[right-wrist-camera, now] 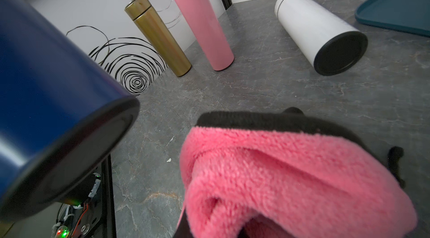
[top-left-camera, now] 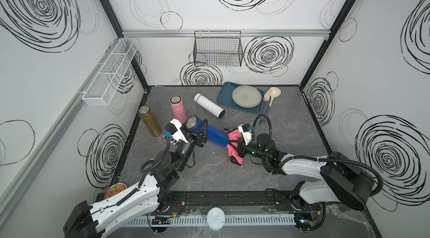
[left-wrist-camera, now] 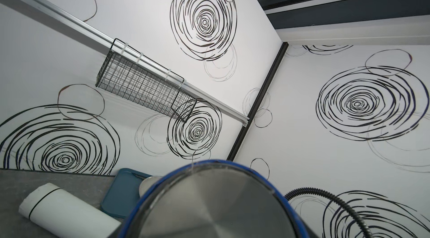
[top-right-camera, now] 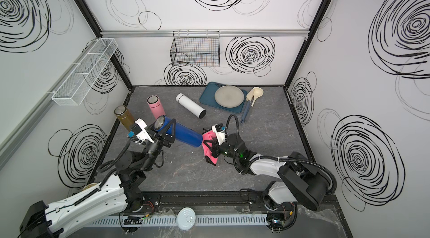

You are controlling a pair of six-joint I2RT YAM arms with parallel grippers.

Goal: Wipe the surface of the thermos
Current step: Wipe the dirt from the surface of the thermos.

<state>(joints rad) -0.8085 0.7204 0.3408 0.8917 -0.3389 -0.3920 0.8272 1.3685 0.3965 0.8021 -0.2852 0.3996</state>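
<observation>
A blue thermos (top-left-camera: 216, 134) (top-right-camera: 187, 133) with a steel lid hangs tilted above the table. My left gripper (top-left-camera: 197, 129) (top-right-camera: 168, 128) is shut on it near the lid end. That lid (left-wrist-camera: 214, 204) fills the lower middle of the left wrist view and hides the jaws. My right gripper (top-left-camera: 232, 140) (top-right-camera: 208, 143) is shut on a pink cloth (top-left-camera: 233, 150) (top-right-camera: 211, 154) (right-wrist-camera: 279, 178) with a black edge. The cloth hangs just beside the thermos's black base (right-wrist-camera: 76, 155). A small gap shows between them in the right wrist view.
A gold thermos (top-left-camera: 150, 120) and a pink thermos (top-left-camera: 178, 108) stand at the left. A white thermos (top-left-camera: 209, 105) lies behind. A teal tray (top-left-camera: 225, 93) with a plate (top-left-camera: 246, 96) and a ladle (top-left-camera: 271, 97) sits at the back. Wire baskets (top-left-camera: 217, 48) hang on the walls.
</observation>
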